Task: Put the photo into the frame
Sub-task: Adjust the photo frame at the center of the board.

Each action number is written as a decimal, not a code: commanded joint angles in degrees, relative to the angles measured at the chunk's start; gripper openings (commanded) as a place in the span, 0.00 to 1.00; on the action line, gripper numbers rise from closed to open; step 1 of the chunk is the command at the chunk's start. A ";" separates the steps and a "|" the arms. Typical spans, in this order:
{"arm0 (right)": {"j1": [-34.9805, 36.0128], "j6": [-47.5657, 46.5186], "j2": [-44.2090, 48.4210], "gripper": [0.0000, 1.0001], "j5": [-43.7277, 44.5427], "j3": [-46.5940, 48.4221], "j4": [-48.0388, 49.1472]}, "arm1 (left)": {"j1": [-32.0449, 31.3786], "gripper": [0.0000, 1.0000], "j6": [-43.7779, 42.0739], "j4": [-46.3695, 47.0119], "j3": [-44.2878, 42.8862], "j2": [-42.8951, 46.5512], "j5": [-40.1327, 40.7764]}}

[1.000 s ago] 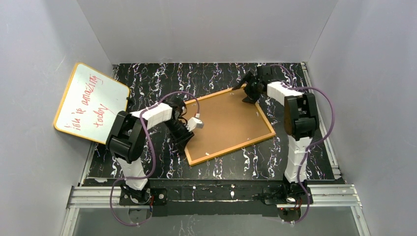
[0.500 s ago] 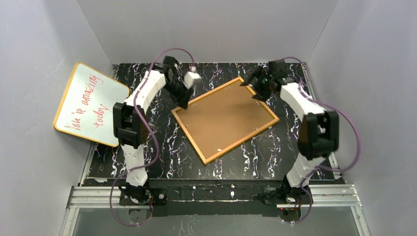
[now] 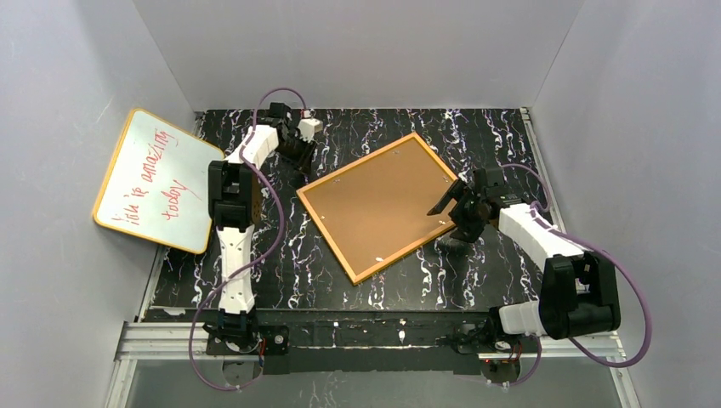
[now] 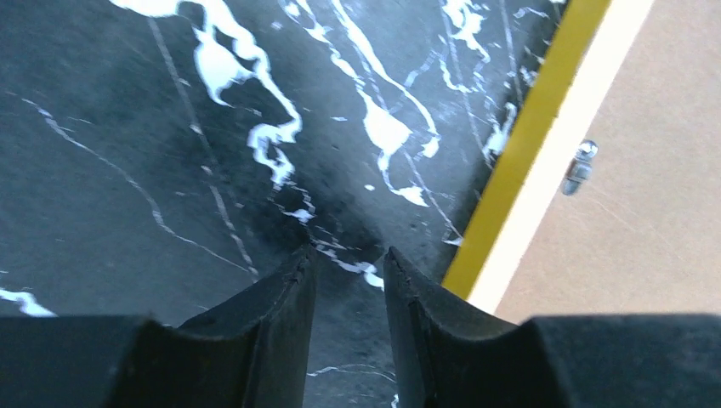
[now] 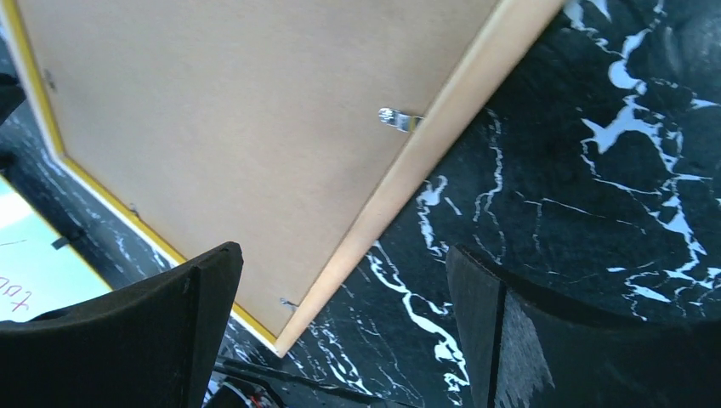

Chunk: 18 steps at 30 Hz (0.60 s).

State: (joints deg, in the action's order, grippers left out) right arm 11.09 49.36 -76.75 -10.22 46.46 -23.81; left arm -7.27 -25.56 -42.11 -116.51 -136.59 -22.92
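The frame (image 3: pixel 326 235) lies face down in the middle of the table, with a thin yellow-orange border. The brown backing board (image 3: pixel 378 204) fills it, held by small metal clips (image 4: pixel 581 166). The photo is not in view. My left gripper (image 3: pixel 301 167) is over bare table just left of the frame's far-left corner; in the left wrist view it (image 4: pixel 349 255) shows a narrow empty gap, with the yellow border (image 4: pixel 527 144) to its right. My right gripper (image 3: pixel 451 219) is wide open and empty at the frame's right edge (image 5: pixel 442 127), straddling that edge in the right wrist view (image 5: pixel 340 255).
A yellow-edged whiteboard (image 3: pixel 157 178) with red writing leans against the left wall. The table (image 3: pixel 510 144) is black marble-patterned, boxed in by grey walls on three sides. A metal rail (image 3: pixel 366 333) runs along the near edge by the arm bases.
The frame turned and slid a little towards the back left. My left gripper moved off the frame's left side to the far left. My right gripper came from the far corner to the right edge.
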 commanded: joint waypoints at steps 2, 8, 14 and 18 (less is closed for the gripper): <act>-0.47 -1.67 -2.05 0.99 2.37 -1.61 5.50 | -0.99 0.32 -1.12 -2.17 11.08 4.35 -2.84; -0.88 -3.98 -9.82 0.99 4.83 0.93 8.05 | -1.26 0.32 -7.91 -2.45 27.04 12.95 -4.34; -1.40 -5.25 -17.26 0.99 4.45 6.59 10.83 | -1.26 0.29 -14.58 -4.57 38.01 18.89 -4.70; -1.42 -5.38 -20.82 0.98 1.77 10.14 12.45 | -1.53 0.29 -18.17 -5.64 43.54 22.44 -6.67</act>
State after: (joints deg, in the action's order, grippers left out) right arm 9.63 45.36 -93.97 -7.03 53.32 -15.70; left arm -8.01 -38.20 -39.83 -79.85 -114.52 -29.32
